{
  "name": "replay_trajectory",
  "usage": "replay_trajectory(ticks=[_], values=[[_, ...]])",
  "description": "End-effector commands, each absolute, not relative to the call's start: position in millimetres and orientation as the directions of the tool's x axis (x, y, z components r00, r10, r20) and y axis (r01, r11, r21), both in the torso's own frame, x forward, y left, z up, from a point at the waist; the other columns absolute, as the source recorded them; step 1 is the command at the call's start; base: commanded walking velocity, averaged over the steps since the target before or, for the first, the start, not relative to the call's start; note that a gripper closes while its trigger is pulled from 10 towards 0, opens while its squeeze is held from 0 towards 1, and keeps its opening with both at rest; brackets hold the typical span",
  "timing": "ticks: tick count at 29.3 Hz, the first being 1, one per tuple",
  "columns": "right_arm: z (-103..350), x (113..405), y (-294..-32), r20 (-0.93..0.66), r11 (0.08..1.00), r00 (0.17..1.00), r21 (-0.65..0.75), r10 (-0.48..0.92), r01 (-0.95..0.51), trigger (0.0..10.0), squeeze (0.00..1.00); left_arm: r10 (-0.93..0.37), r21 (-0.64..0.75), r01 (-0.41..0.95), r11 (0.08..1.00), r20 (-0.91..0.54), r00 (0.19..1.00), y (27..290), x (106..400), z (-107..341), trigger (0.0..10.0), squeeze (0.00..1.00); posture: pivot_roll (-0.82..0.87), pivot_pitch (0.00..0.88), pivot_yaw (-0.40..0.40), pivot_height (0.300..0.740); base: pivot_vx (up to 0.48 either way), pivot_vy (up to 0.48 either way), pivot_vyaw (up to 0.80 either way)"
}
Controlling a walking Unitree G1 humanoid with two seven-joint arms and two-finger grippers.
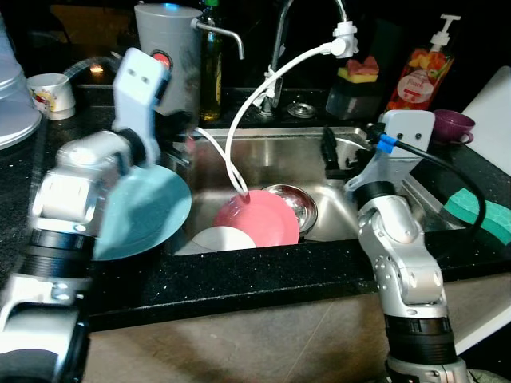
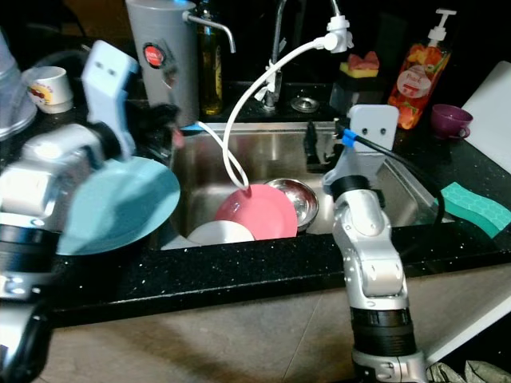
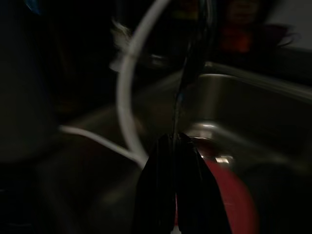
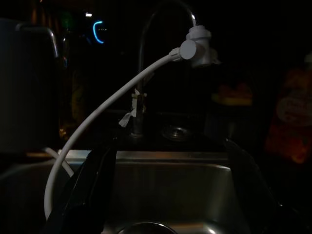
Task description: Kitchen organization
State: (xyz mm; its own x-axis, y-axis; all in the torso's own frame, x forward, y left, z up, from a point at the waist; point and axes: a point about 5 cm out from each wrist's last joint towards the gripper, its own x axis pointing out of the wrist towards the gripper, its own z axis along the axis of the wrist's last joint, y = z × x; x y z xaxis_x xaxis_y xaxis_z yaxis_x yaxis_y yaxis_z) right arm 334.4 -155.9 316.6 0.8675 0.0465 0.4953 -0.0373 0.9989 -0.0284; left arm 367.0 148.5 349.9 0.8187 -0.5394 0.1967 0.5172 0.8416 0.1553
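Head view: left gripper [image 3: 176,146] clamping fork

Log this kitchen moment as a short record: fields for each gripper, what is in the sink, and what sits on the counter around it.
left gripper: jaws shut on a fork, held at the sink's left edge
right gripper: jaws open, holding nothing, over the sink's right side
sink: steel basin holding a pink plate, a white dish and a steel bowl
hose: white, runs from the tap down to the pink plate
counter, right: green sponge, purple cup, soap bottle
counter, left: grey canister, small white cup
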Motion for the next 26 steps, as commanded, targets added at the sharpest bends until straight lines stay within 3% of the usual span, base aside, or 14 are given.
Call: replay_trajectory(ticks=[1,3,4,5,8,15,26], values=[[317,332,-160,0.492,0.998,0.869,-0.047,0.055,-0.037,10.0,0.0,-0.539,0.061,0.537,0.841,0.173,0.825,144,370,345,10.0,0.0,0.09,0.2,-0.075,0.74,0.0,0.0,0.0],[316,333,-160,0.46,0.993,0.881,-0.092,0.109,-0.075,10.0,0.0,-0.547,-0.054,0.559,0.828,0.15,0.824,133,373,341,10.0,0.0,0.09,0.2,-0.075,0.74,0.0,0.0,0.0],[309,331,-154,0.39,0.97,0.888,-0.123,0.243,-0.212,10.0,0.0,-0.532,-0.051,0.539,0.841,0.112,0.84,120,372,340,10.0,0.0,0.08,0.197,-0.072,0.74,0.0,0.0,0.0],[307,330,-152,0.365,0.955,0.883,-0.143,0.294,-0.259,10.0,0.0,-0.543,-0.073,0.551,0.832,0.105,0.833,116,372,339,10.0,0.0,0.08,0.197,-0.072,0.74,0.0,0.0,0.0],[306,327,-151,0.337,0.936,0.875,-0.164,0.349,-0.311,10.0,0.0,-0.574,-0.157,0.583,0.797,0.103,0.812,110,374,338,10.0,0.0,0.08,0.197,-0.072,0.74,0.0,0.0,0.0],[298,333,-168,0.21,0.942,0.925,-0.179,0.318,-0.283,10.0,0.0,-0.588,-0.206,0.582,0.787,0.034,0.808,93,384,318,10.0,0.0,0.07,0.189,-0.067,0.74,0.0,0.0,0.0],[299,325,-169,0.157,0.915,0.908,-0.188,0.388,-0.358,10.0,0.0,-0.656,-0.245,0.618,0.747,-0.112,0.747,64,383,283,10.0,0.0,0.07,0.183,-0.057,0.74,0.0,0.0,0.0]])
